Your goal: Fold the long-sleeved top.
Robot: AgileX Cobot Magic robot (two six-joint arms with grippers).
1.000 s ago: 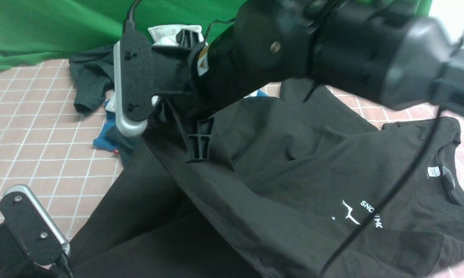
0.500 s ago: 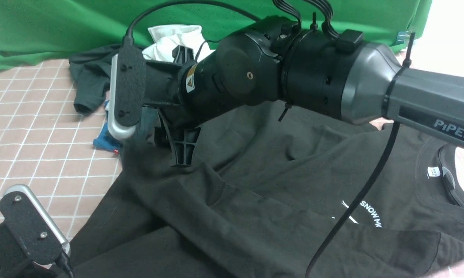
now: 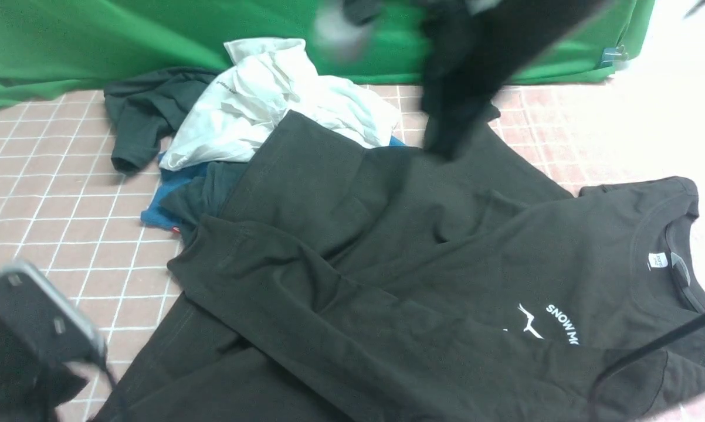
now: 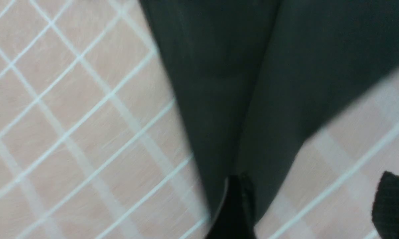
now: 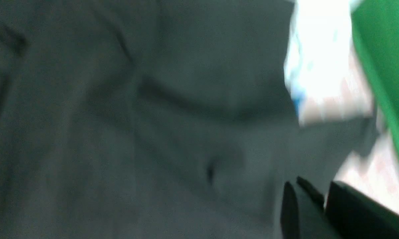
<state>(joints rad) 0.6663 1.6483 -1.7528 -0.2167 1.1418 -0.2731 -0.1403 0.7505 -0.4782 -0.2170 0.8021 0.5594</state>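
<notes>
The black sweatshirt (image 3: 423, 246) lies spread on the checked table cloth (image 3: 47, 193), filling it from the centre out to 4 o'clock. Its collar with a small white label is at 3 o'clock, and the white print sits just beside it, toward 5 o'clock. One long strip of it, probably a sleeve, lies slanted over the body from 9 o'clock toward 5 o'clock.

At 11 o'clock of the sweatshirt a crumpled white shirt (image 3: 270, 94) touches its far edge. A dark green tee (image 3: 141, 111) lies further toward 10 o'clock, and a blue cloth (image 3: 162, 199) shows under them. A green curtain (image 3: 94, 41) closes the far side.

The left gripper (image 4: 312, 186) is at 7 o'clock. Its fingers stand wide apart and grip nothing – one tip is over the sweatshirt's edge, the other over bare cloth. The right gripper (image 5: 314, 199) is above the sweatshirt near 12 o'clock, its jaws nearly closed.
</notes>
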